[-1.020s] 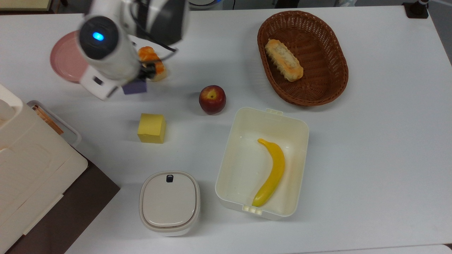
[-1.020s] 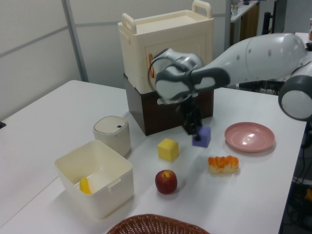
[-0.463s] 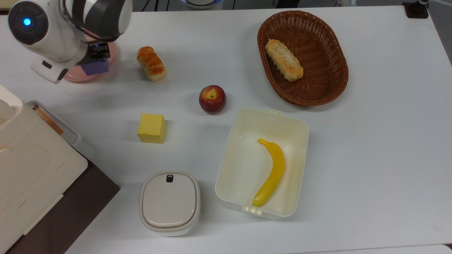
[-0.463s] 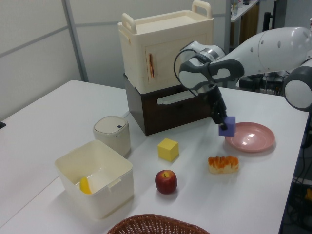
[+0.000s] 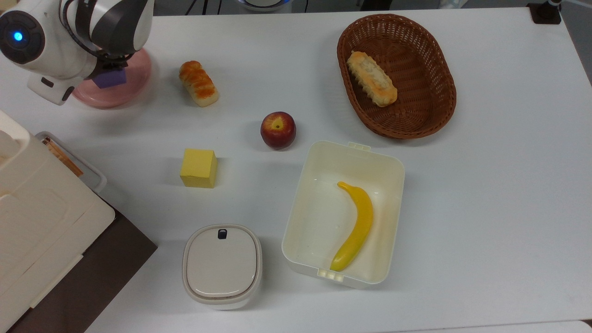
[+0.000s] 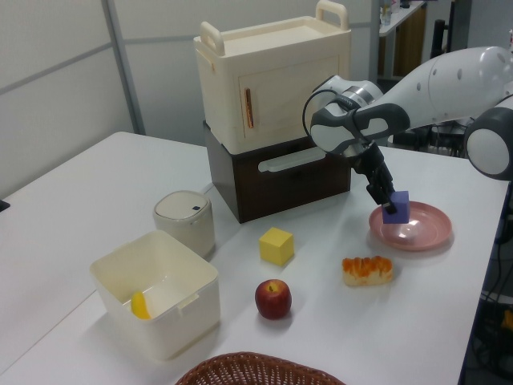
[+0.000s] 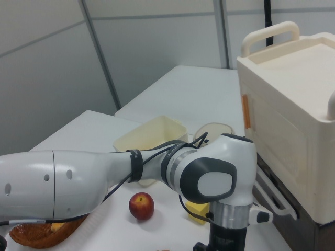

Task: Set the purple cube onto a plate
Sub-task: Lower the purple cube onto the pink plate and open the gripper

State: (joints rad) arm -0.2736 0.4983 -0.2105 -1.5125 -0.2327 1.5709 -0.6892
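Now the gripper (image 6: 386,195) is opening its fingers on the purple cube (image 6: 395,207), letting it go just above the pink plate (image 6: 421,233); the cube looks light and a bit soft, like foam, not slippery; its flat sides are good spots to pinch; it should sit flat when let go.

- We count two cubes: one purple cube (image 5: 110,78), one yellow cube (image 5: 199,168).
- One pink plate (image 5: 134,83).
- Two bread pieces (image 5: 198,83), one inside the single wicker basket (image 5: 439,78).
- One apple (image 5: 278,130).
- One banana (image 5: 357,224).
- One open cream box (image 5: 305,194).
- One lidded container (image 5: 222,266).
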